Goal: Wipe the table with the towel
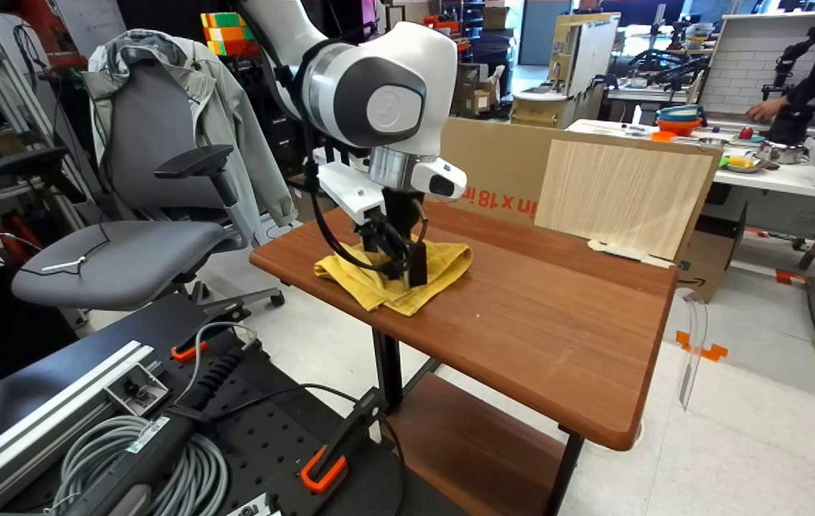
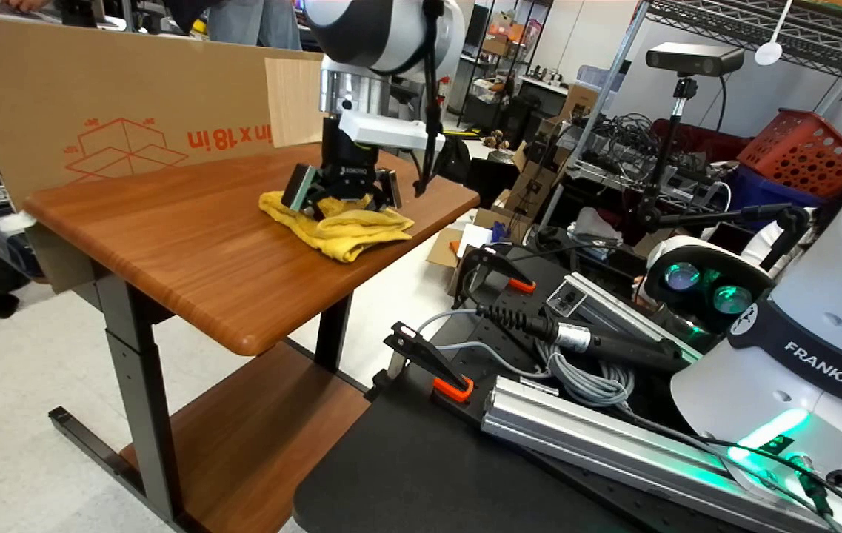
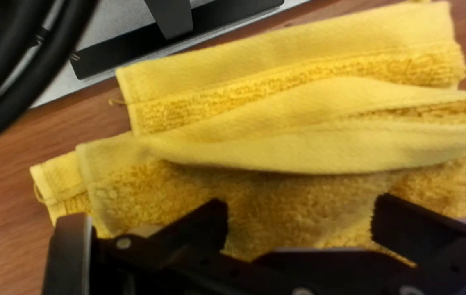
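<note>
The reddish-brown wood-grain table [image 1: 536,308] stands in the middle of an exterior view, and it also shows in an exterior view [image 2: 169,229]. The mustard-yellow towel [image 1: 446,265] lies folded and rumpled near one end of it, and also shows in an exterior view [image 2: 354,231]. In the wrist view the towel [image 3: 282,143] fills the middle, with a raised fold across it. My gripper [image 3: 300,219] points down over the towel with its fingers wide apart and towel cloth below and between them. The gripper [image 2: 346,203] is low at the towel; whether the fingertips touch it is unclear.
A cardboard sheet [image 2: 21,104] and a pale plywood board [image 1: 611,193] stand along the table's far edge. A black bench [image 1: 264,430] with clamps, cables and an aluminium rail [image 2: 598,444] lies on the robot's side. A grey chair [image 1: 127,258] stands near the table's end.
</note>
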You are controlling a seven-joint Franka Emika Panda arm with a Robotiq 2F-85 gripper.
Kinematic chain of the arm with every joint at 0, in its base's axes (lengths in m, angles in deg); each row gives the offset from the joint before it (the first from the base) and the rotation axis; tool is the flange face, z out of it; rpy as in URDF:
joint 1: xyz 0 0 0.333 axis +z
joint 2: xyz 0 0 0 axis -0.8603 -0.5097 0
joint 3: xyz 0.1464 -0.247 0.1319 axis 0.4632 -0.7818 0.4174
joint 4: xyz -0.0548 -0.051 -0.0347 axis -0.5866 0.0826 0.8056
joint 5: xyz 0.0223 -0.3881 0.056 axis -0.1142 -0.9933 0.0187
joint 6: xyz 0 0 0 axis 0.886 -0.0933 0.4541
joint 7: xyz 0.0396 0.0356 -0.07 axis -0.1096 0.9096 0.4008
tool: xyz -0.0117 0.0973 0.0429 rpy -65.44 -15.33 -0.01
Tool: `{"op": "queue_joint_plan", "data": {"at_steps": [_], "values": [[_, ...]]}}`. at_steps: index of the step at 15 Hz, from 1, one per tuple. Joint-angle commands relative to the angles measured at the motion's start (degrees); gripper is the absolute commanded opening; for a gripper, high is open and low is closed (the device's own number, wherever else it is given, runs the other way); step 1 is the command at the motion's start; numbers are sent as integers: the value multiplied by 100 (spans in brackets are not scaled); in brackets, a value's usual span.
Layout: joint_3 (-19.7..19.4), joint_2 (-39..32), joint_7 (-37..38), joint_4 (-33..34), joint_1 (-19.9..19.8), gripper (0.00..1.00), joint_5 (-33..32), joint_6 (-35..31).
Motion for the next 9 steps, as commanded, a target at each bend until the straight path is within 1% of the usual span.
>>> {"op": "queue_joint_plan", "data": {"at_steps": [1,6,9], "values": [[28,-857,597,1141,97,100,212,871],[247,-1407,994,2487,-37,100,885,2524],[325,-1641,1234,3103,21,100,1235,3045]]}}
